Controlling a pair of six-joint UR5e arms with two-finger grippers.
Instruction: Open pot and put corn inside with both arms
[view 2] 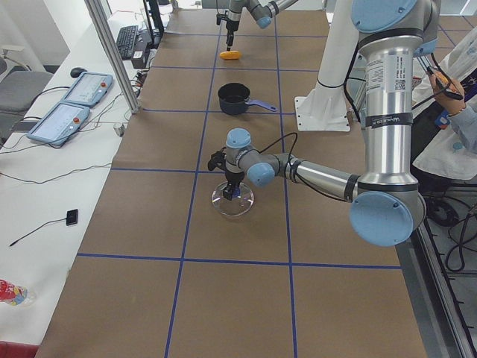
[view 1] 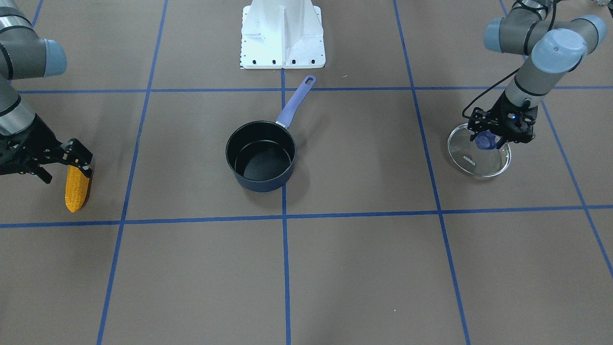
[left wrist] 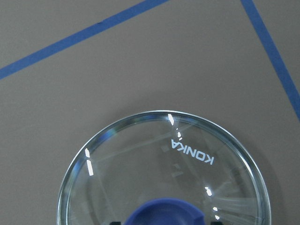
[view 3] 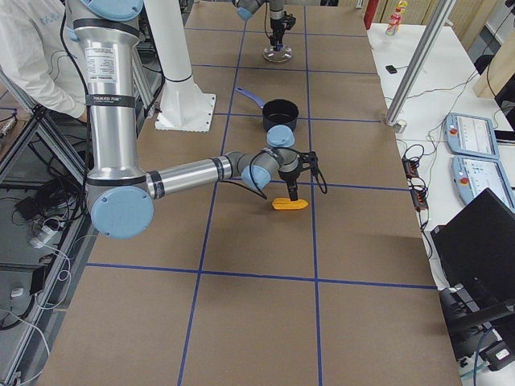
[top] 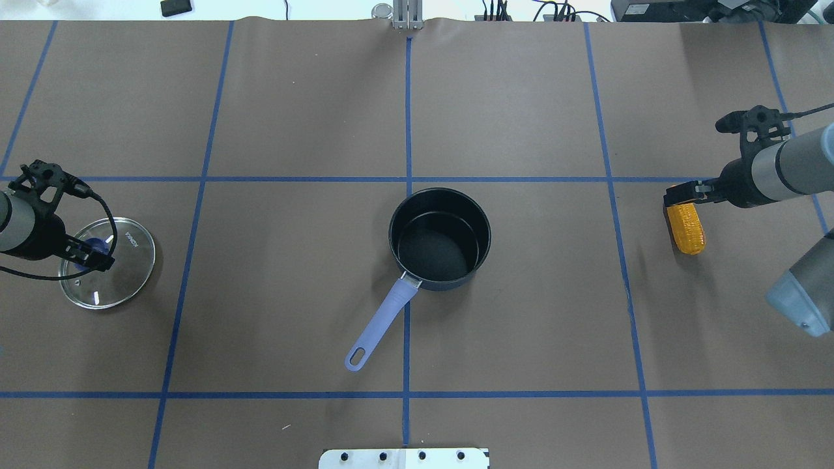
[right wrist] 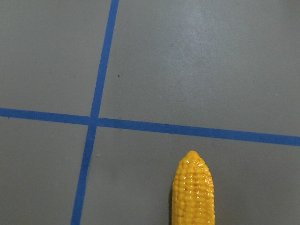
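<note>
The dark pot (top: 485, 238) stands open at the table's middle, its lilac handle (top: 381, 322) pointing toward the robot. Its glass lid (top: 127, 260) lies flat on the table at the robot's left. My left gripper (top: 91, 253) is open around the lid's blue knob (view 1: 486, 141), and the left wrist view shows the lid (left wrist: 154, 168) close below. The orange-yellow corn (top: 688, 228) lies on the table at the robot's right. My right gripper (top: 677, 198) stands open over its thick end, and the corn's tip (right wrist: 193, 192) shows in the right wrist view.
The white robot base (view 1: 282, 33) stands behind the pot. Blue tape lines (top: 407, 117) divide the brown table cover. Control tablets (view 2: 67, 104) and cables lie on the white side table, and a person (view 2: 458, 97) stands by the robot.
</note>
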